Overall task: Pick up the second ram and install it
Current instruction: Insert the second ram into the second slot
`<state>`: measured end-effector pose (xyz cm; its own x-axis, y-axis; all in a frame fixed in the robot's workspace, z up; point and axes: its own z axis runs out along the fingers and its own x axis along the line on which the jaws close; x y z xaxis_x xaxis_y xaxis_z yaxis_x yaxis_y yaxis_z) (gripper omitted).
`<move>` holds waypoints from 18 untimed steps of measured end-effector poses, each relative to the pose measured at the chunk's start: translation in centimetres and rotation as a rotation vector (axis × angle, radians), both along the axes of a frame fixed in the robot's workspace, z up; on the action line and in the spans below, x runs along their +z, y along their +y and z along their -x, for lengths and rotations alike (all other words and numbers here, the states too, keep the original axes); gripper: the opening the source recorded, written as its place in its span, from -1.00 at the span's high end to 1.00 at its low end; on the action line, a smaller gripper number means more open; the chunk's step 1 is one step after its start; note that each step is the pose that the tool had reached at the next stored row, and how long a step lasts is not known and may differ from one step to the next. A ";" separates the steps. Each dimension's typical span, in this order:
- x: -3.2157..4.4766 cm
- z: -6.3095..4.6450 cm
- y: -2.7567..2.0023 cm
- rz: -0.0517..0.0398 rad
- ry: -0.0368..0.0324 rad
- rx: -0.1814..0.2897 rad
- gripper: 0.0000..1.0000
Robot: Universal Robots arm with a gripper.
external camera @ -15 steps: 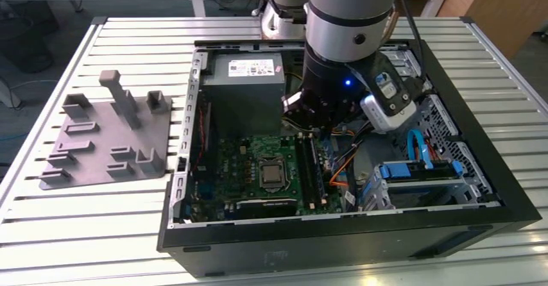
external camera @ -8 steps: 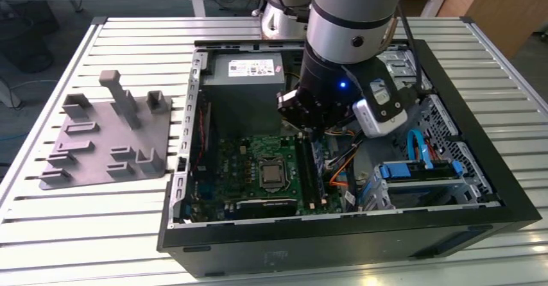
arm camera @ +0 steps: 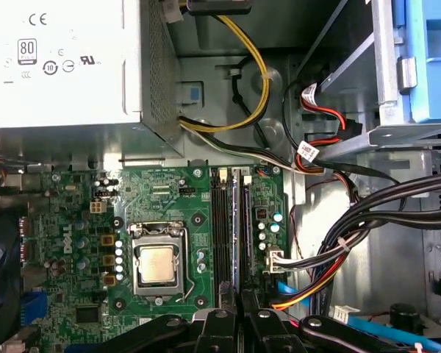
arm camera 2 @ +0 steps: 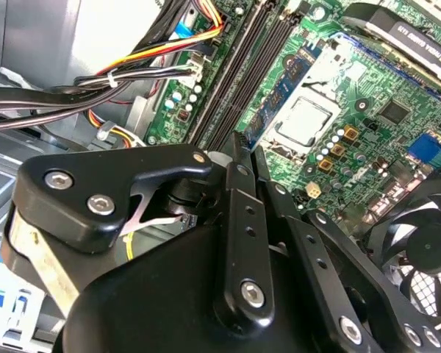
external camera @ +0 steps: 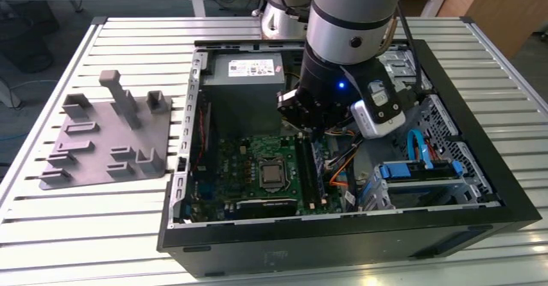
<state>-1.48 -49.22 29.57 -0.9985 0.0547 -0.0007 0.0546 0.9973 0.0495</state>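
Observation:
My gripper (external camera: 299,120) hangs inside the open computer case (external camera: 342,235), over the far end of the memory slots (external camera: 310,167). In both wrist views its black fingers (arm camera: 219,322) meet on a thin bluish-green stick seen edge-on in the first, the second ram (arm camera: 235,220) (arm camera 2: 275,95). The stick runs lengthwise along the dark memory slots (arm camera: 220,220), right over one of them. Whether it is seated in the slot or still just above it, I cannot tell. The gripper (arm camera 2: 239,151) (arm camera: 239,312) is shut on the stick.
The processor socket (arm camera: 158,265) lies beside the slots, and the power supply (external camera: 244,68) sits beyond them. Cable bundles (arm camera: 353,220) cross close to the slots. Blue drive latches (external camera: 419,170) stand at the exterior view's right. A grey tray with upright posts (external camera: 94,138) rests on the table outside the case.

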 end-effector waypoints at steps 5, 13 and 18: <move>-0.14 0.0 -0.01 -0.0001 -0.0001 0.000 0.73; -0.71 0.0 -0.06 0.0002 0.0000 0.000 0.73; -1.00 0.0 -0.08 0.0001 0.0000 0.000 0.73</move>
